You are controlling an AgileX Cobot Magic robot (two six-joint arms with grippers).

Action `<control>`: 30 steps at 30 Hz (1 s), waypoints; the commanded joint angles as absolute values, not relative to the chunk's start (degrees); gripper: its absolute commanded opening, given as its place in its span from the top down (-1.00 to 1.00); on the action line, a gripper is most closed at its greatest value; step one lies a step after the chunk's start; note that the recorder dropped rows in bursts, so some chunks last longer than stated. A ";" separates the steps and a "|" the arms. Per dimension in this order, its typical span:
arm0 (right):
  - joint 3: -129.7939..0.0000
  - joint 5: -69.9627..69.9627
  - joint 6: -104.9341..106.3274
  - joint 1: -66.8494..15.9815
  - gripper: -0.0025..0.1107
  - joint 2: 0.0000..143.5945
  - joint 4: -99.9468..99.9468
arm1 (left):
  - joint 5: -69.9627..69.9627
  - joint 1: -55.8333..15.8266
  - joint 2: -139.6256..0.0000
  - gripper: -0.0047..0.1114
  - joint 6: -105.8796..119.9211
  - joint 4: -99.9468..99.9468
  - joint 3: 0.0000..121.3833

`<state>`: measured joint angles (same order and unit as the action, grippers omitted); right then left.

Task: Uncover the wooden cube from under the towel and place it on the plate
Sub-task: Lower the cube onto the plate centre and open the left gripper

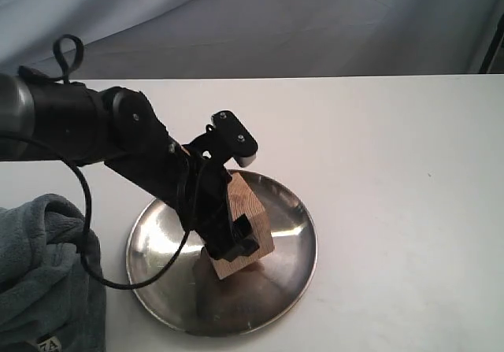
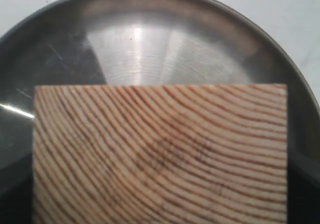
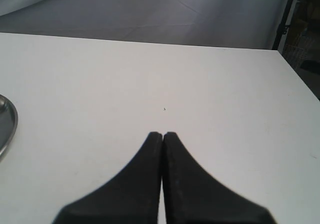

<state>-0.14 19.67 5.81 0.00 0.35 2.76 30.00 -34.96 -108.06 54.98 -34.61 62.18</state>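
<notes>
The wooden cube [image 1: 253, 210] is tilted over the middle of the steel plate [image 1: 295, 246], and my left gripper [image 1: 239, 240] is shut on it. One black finger shows on its near side; the other is hidden behind the block. Whether the cube's low corner touches the plate I cannot tell. In the left wrist view the cube's ringed end grain [image 2: 160, 154] fills the lower half, with the plate [image 2: 150, 38] beyond it. The blue-grey towel [image 1: 39, 265] lies bunched at the table's front left. My right gripper [image 3: 163, 135] is shut, empty, over bare table.
The white table [image 1: 394, 155] stretches to the right of the plate. A sliver of the plate's rim [image 3: 6, 126] shows at the edge of the right wrist view. A grey backdrop hangs behind the table. The left arm's cable [image 1: 87, 234] loops down beside the towel.
</notes>
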 commanded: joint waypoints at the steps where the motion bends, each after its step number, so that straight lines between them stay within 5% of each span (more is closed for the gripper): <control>1: 0.00 19.65 5.63 -0.04 0.96 0.00 3.00 | 26.76 -36.20 -109.62 0.92 54.14 -34.93 62.34; 30: 0.00 19.65 5.63 -0.04 0.96 0.00 3.00 | 25.38 -35.97 -110.02 0.92 43.57 -20.61 62.34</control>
<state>-0.14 19.67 5.81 0.00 0.35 2.76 26.56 -35.98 -110.11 44.36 -20.53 62.18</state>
